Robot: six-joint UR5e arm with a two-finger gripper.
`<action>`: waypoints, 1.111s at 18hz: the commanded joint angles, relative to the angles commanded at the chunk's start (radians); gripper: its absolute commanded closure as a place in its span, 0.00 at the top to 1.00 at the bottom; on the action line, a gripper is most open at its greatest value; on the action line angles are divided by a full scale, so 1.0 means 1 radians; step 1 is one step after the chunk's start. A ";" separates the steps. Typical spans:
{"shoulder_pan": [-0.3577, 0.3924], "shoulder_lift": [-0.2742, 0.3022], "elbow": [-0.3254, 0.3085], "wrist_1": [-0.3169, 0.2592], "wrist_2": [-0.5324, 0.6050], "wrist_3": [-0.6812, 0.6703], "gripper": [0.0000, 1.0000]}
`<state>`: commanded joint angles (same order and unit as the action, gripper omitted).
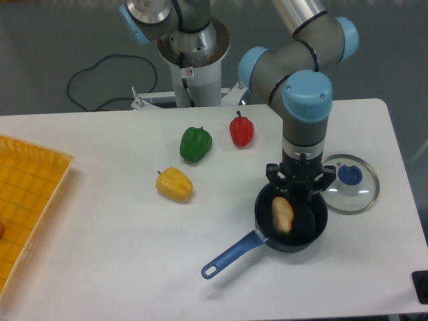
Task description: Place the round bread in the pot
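Bread, the round bread (283, 215), is still tumbling into the pot (291, 219), on its edge against the dark bottom, so you can't yet judge the placing as done. Your claw (299, 185) hangs just above the pot's far rim, fingers spread and holding nothing. The arm stands vertical over it, wrist pointing straight down at the tabletop (120, 227).

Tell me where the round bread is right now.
The round bread is still tumbling into the pot, right of table centre, just below the gripper.
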<state>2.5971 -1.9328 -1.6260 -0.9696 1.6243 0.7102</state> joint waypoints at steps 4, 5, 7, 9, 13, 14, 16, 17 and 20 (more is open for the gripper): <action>0.000 0.005 0.003 0.000 0.011 0.005 1.00; 0.004 0.006 0.002 -0.001 0.014 0.021 1.00; 0.026 0.009 0.003 -0.004 0.016 0.078 1.00; 0.052 0.011 0.014 -0.005 0.006 0.093 1.00; 0.103 -0.014 0.046 -0.004 0.003 0.168 1.00; 0.119 -0.018 0.049 -0.004 0.003 0.199 1.00; 0.142 -0.018 0.049 -0.008 0.003 0.280 1.00; 0.153 -0.018 0.049 -0.011 0.003 0.335 1.00; 0.193 -0.018 0.037 -0.021 -0.015 0.530 1.00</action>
<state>2.7902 -1.9512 -1.5891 -0.9909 1.6093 1.2403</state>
